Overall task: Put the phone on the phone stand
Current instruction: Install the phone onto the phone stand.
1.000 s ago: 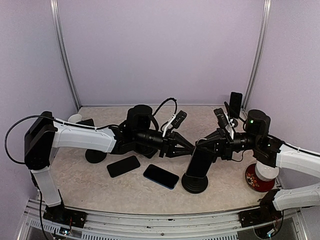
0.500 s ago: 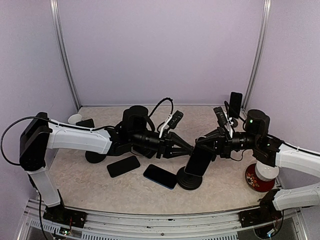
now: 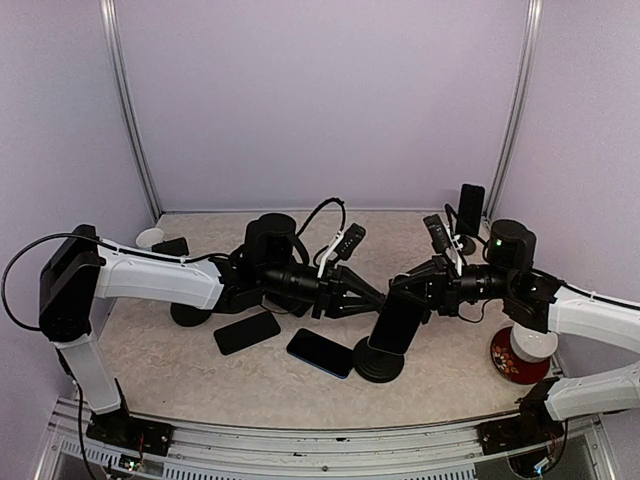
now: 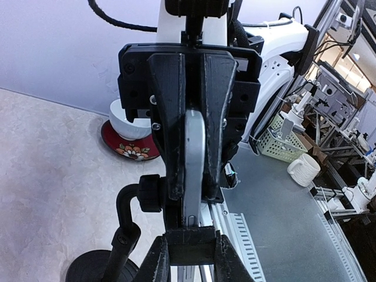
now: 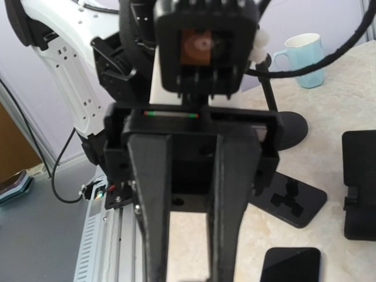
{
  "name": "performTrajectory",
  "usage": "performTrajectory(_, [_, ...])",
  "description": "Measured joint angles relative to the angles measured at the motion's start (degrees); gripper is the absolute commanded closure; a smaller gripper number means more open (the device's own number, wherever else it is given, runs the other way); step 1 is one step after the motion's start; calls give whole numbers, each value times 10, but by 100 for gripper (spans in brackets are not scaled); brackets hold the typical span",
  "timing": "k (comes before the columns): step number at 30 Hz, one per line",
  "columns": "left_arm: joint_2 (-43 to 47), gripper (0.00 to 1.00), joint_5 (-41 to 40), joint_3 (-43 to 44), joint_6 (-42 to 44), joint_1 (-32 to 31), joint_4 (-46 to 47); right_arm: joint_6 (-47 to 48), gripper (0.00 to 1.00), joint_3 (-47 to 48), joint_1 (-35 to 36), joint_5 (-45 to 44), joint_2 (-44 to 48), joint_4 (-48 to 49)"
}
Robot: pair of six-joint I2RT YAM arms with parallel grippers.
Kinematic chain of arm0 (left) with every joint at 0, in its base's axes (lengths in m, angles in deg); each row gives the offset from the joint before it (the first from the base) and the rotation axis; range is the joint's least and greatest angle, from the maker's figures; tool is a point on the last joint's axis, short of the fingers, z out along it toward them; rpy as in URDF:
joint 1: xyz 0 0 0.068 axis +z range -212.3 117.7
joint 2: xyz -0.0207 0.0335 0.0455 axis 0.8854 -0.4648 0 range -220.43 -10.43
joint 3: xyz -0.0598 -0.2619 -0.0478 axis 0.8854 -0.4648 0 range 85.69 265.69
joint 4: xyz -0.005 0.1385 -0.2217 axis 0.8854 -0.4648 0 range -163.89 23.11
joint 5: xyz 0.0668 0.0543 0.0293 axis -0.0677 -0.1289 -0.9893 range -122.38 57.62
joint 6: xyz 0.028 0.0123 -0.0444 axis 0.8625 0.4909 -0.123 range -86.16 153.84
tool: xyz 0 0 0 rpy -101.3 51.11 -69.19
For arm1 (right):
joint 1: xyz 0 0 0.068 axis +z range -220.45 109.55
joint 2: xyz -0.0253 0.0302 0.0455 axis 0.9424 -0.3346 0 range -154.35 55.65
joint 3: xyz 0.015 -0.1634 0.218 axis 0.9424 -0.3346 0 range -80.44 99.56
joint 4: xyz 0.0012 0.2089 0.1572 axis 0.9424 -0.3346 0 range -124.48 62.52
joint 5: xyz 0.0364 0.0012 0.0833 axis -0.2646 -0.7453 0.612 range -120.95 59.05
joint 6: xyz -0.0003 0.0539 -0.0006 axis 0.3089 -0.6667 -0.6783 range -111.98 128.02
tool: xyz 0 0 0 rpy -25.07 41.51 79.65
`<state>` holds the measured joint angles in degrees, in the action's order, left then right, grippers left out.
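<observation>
Apparently at the phone stand [image 3: 378, 366], right fingers [image 4: 170, 135] pinch the phone [image 4: 194, 158].

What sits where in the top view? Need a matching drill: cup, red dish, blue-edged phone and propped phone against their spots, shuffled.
Things:
1. cup
2. red dish
3. blue-edged phone
4. propped phone

Places:
A. back right corner
B. back left corner
C. flat on the table, just left of the round stand base
D. near right, under the white bowl

Pairs: 1-B, 2-D, 3-C, 4-A
</observation>
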<state>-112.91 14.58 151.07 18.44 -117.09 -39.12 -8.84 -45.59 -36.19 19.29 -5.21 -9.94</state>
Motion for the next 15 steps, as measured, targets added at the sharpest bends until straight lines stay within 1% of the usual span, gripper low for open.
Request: performTrajectory(15, [0,99,-10,5,12,-2,-18,-17,100,8,-4,2,-19,4])
